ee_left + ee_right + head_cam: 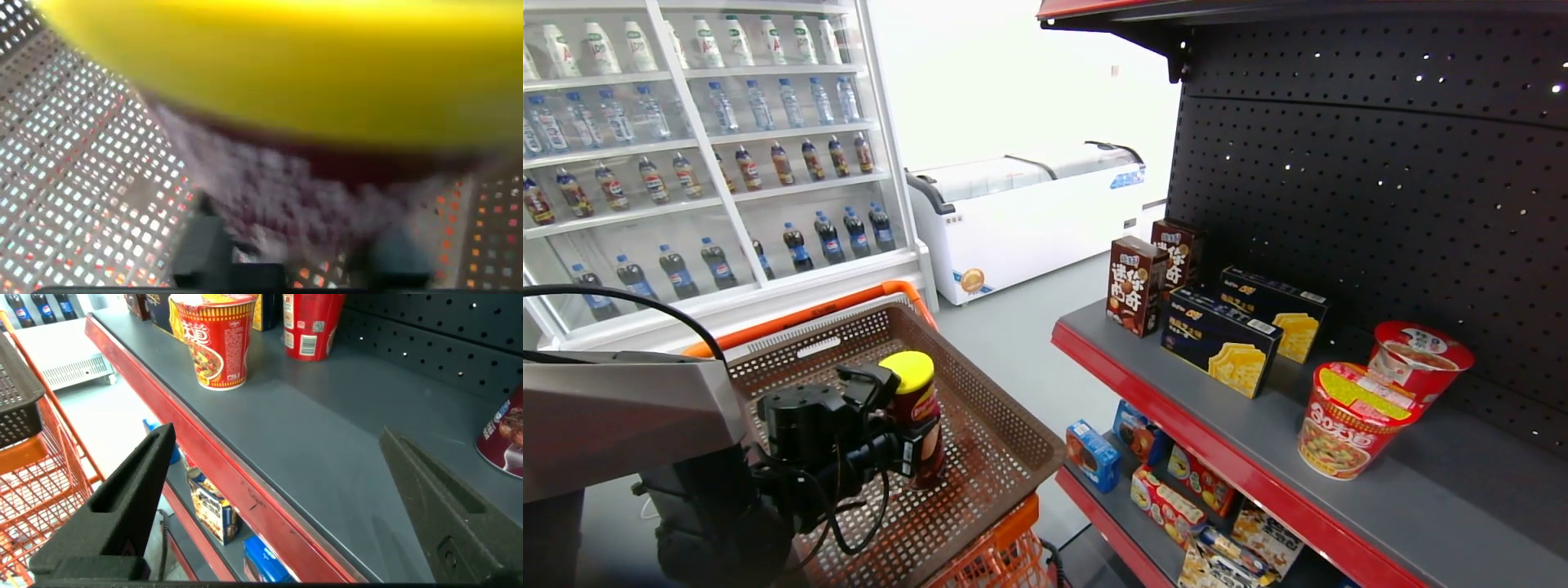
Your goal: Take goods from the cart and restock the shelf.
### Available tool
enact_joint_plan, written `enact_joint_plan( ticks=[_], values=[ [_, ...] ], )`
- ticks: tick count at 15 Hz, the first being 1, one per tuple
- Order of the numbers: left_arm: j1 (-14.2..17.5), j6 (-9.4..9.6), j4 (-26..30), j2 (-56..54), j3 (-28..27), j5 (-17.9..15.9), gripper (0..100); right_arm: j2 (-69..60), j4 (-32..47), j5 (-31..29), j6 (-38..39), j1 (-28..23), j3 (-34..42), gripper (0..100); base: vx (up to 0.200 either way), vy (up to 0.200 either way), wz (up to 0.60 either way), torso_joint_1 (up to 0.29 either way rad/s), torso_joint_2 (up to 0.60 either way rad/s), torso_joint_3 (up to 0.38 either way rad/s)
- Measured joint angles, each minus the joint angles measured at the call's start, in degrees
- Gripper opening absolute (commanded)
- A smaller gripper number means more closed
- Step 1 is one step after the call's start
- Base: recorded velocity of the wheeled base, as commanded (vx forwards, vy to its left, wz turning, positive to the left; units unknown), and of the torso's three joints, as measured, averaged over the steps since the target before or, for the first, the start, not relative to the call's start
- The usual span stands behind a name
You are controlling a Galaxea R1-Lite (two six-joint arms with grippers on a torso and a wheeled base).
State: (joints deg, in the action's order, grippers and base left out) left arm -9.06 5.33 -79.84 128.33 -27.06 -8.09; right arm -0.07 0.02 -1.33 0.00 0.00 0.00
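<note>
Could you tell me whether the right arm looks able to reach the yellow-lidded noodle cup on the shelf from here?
Probably yes: the right claw is open above bare shelf, and nothing stands between it and the noodle cup. The red cup stands off to one side.

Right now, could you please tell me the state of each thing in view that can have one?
left gripper, shut on the canister.
canister, upright in the basket, yellow lid on.
right gripper, open and empty, above the shelf.
noodle cups, upright on the shelf, lids sealed.
chest freezer, lids closed.
</note>
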Motion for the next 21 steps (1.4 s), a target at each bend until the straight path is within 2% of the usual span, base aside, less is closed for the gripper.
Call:
enact_joint_plan(
  ticks=[5,7,8,10,12,14,16,21],
  values=[
    [-0.37,0.30,10.56,-6.21,-0.27,4.29,0,0.00,-0.02,0.02,0.00,0.00,0.00,100,0.000,0.000,0.00,0.000,0.00,0.000],
    [-0.28,0.99,14.47,-9.81,-0.85,5.61,0,0.00,-0.02,0.00,0.00,0.00,0.00,100,0.000,0.000,0.00,0.000,0.00,0.000],
    [-0.20,0.46,17.96,-12.65,-1.99,6.11,0,0.00,-0.02,0.00,0.00,0.00,0.00,100,0.000,0.000,0.00,0.000,0.00,0.000],
    [0.18,-1.99,27.94,-19.37,-5.32,6.46,0,0.00,-0.02,0.00,0.00,0.00,0.00,100,0.000,0.000,0.00,0.000,0.00,0.000],
    [1.07,-4.60,38.57,-26.84,-8.96,5.25,0,0.00,-0.02,0.00,0.00,0.00,0.00,100,0.000,0.000,0.00,0.000,0.00,0.000],
    [1.57,-7.44,45.21,-34.43,-10.34,4.43,0,0.00,-0.02,0.00,0.00,0.00,0.00,100,0.000,0.000,0.00,0.000,0.00,0.000],
    [1.71,-8.55,51.24,-42.64,-9.35,4.13,0,0.00,-0.02,0.00,0.00,0.00,0.00,100,0.000,0.000,0.00,0.000,0.00,0.000],
    [1.07,-7.38,57.17,-63.20,-0.22,3.97,0,0.00,0.00,0.00,0.00,0.00,0.00,100,0.000,0.000,0.00,0.000,0.00,0.000]
  ],
)
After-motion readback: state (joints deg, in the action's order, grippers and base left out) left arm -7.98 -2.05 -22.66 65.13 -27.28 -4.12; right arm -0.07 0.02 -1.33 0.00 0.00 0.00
